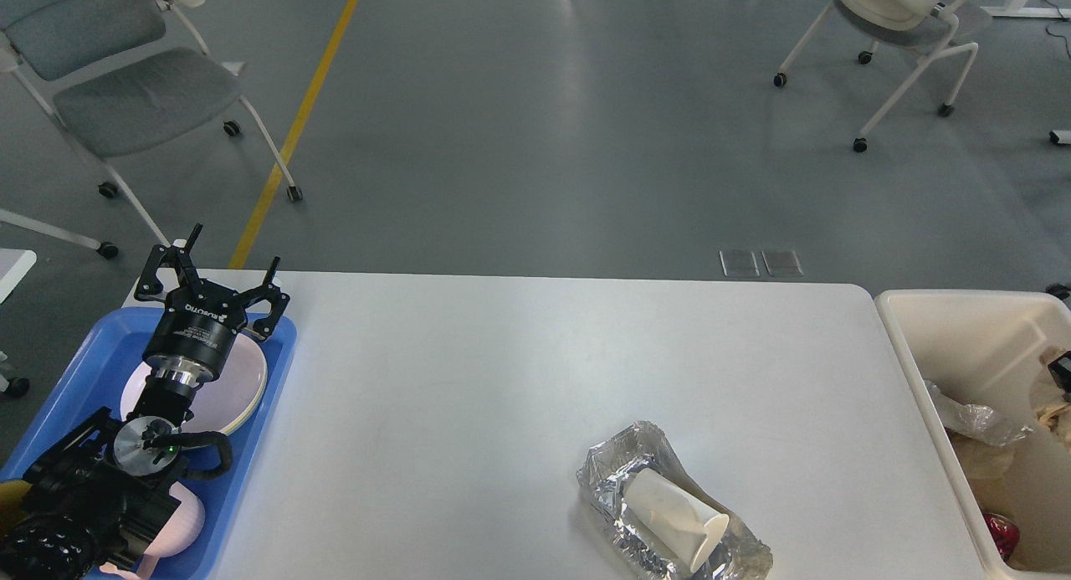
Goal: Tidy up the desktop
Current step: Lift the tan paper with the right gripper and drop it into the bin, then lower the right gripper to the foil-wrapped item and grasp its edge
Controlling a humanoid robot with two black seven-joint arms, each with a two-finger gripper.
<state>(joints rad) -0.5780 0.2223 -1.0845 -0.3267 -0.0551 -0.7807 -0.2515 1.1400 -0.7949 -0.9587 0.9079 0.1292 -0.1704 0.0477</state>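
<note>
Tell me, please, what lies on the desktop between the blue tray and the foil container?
Nothing: in the head view the desktop is bare between the blue tray and the foil container.

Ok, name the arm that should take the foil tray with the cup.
Right, probably. The foil tray lies on the desktop's right half, near the cream bin; the left gripper hangs open over the blue tray.
</note>
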